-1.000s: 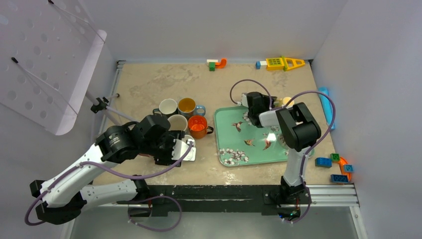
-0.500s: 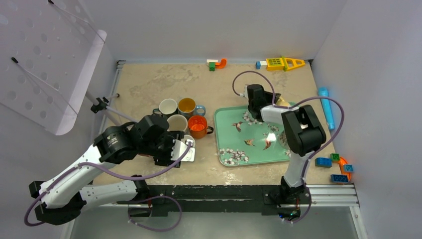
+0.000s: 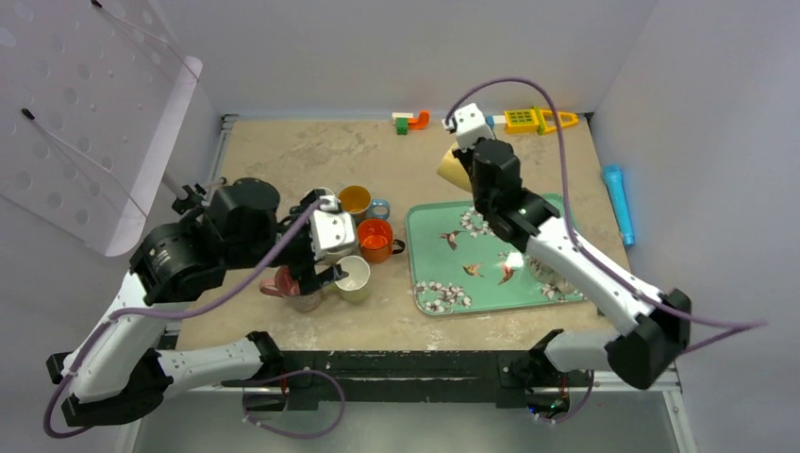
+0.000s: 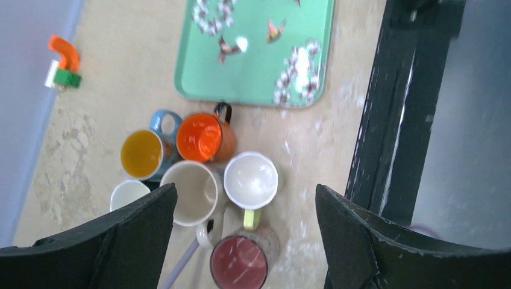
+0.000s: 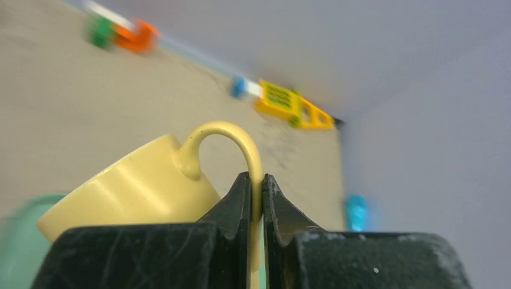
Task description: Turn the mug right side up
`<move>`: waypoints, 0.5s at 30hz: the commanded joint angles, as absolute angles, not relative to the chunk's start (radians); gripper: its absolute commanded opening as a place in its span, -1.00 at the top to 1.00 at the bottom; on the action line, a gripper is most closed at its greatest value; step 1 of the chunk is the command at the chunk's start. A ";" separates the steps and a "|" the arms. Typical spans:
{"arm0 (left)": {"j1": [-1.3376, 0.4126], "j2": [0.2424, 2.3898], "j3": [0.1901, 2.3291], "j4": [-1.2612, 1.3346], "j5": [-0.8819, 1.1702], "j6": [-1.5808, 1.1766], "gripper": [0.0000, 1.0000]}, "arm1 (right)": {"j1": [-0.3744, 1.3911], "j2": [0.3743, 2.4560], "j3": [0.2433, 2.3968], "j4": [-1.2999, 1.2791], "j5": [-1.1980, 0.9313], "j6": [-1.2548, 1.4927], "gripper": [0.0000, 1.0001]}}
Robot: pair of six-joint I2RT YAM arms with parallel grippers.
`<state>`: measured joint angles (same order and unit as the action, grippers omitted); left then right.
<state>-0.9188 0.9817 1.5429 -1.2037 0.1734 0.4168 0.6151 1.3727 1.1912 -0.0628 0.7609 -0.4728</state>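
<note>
My right gripper [image 5: 253, 180] is shut on the thin handle of a pale yellow mug [image 5: 132, 192]. The mug hangs tilted in the air, its body to the left of the fingers. In the top view the yellow mug [image 3: 450, 168] is beyond the far left corner of the green tray [image 3: 443, 274], with the right gripper [image 3: 465, 168] at its side. My left gripper [image 4: 246, 192] is open, high above a cluster of upright mugs, with nothing between its fingers. It shows in the top view as the left gripper [image 3: 321, 274].
Below the left gripper stand a white mug with a green handle [image 4: 250, 179], a cream mug [image 4: 191, 192], an orange mug [image 4: 200, 135], a yellow-lined mug [image 4: 140, 153] and a red-lined mug [image 4: 239, 263]. Toy bricks [image 3: 528, 119] line the back wall. A blue cylinder [image 3: 618, 203] lies right.
The right gripper closed on the yellow mug's handle and lifted it off the tray towards the back left. The left gripper opened wider and rose away from the mugs.
</note>
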 commanded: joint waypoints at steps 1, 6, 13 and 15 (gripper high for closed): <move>-0.864 0.986 1.694 -1.090 0.336 0.184 -0.80 | 0.664 1.130 1.179 0.020 0.305 -0.001 1.00; -0.857 0.999 1.728 -0.953 0.353 0.090 -0.87 | 0.704 0.998 0.990 0.305 -0.008 0.291 1.00; -0.856 1.130 1.803 -0.949 0.420 0.132 -0.97 | 0.790 0.965 0.948 0.398 -0.061 0.387 1.00; -0.858 1.160 1.831 -0.951 0.457 0.140 -1.00 | 0.810 0.980 0.960 0.394 -0.060 0.422 1.00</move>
